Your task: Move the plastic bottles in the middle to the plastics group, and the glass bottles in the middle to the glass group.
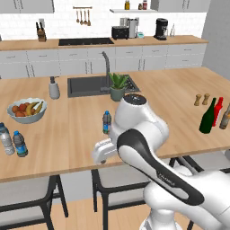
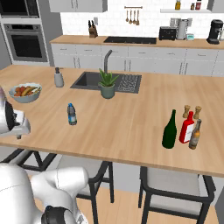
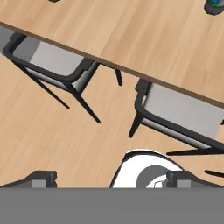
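One small plastic bottle (image 1: 106, 122) (image 2: 71, 114) with a blue label and blue cap stands upright mid-counter, in front of the sink. A second small one (image 1: 19, 143) stands at the counter's left end, next to the pale clear bottle of the plastics group (image 1: 5, 139). At the right end the tall green glass bottle (image 1: 208, 117) (image 2: 169, 130) stands beside the glass group's red bottle (image 1: 218, 111) (image 2: 187, 127) and brownish bottle (image 2: 195, 134). My gripper (image 3: 113, 180) hangs off the counter's near edge, pointing down at the floor. It is open and holds nothing.
A fruit bowl (image 1: 27, 110), a grey soap dispenser (image 1: 54, 88), a potted plant (image 1: 118, 86) and the sink (image 1: 87, 85) sit toward the back. Two wooden shakers (image 2: 191, 112) stand behind the glass bottles. Stools (image 3: 65, 65) are tucked under the near counter edge.
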Controlling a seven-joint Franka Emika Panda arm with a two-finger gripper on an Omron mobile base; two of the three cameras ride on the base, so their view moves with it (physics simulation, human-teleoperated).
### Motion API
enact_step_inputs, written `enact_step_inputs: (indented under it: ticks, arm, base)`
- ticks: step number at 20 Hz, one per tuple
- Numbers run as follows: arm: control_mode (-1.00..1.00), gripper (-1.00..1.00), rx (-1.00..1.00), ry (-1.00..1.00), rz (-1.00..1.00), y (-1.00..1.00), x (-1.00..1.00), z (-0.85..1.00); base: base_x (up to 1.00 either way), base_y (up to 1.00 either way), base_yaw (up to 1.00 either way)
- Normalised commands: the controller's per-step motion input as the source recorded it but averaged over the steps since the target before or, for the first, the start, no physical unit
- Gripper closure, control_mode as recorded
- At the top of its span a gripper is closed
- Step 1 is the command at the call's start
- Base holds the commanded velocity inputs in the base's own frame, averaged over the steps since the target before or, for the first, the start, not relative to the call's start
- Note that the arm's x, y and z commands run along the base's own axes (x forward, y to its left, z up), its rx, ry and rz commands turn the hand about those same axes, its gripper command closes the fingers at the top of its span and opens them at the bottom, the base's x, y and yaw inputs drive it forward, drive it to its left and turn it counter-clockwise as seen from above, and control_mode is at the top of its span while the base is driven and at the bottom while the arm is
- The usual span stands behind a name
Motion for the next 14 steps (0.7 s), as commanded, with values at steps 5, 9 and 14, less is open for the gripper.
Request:
enact_step_inputs:
  ticks: [5,9,14]
  arm:
    - [-1.0,-1.0,-0.16,0.17,0.3,-0.94,0.55,0.63]
    - [-1.0,-1.0,-0.2,0.11,0.23,-0.76,0.68,0.37]
    - [-1.0,-1.0,-0.06,0.0,0.01,-0.25,0.7,0.0]
  base:
    - [0.0,0.0,0.0]
    - [0.0,0.0,0.0]
    - [0.0,0.0,0.0]
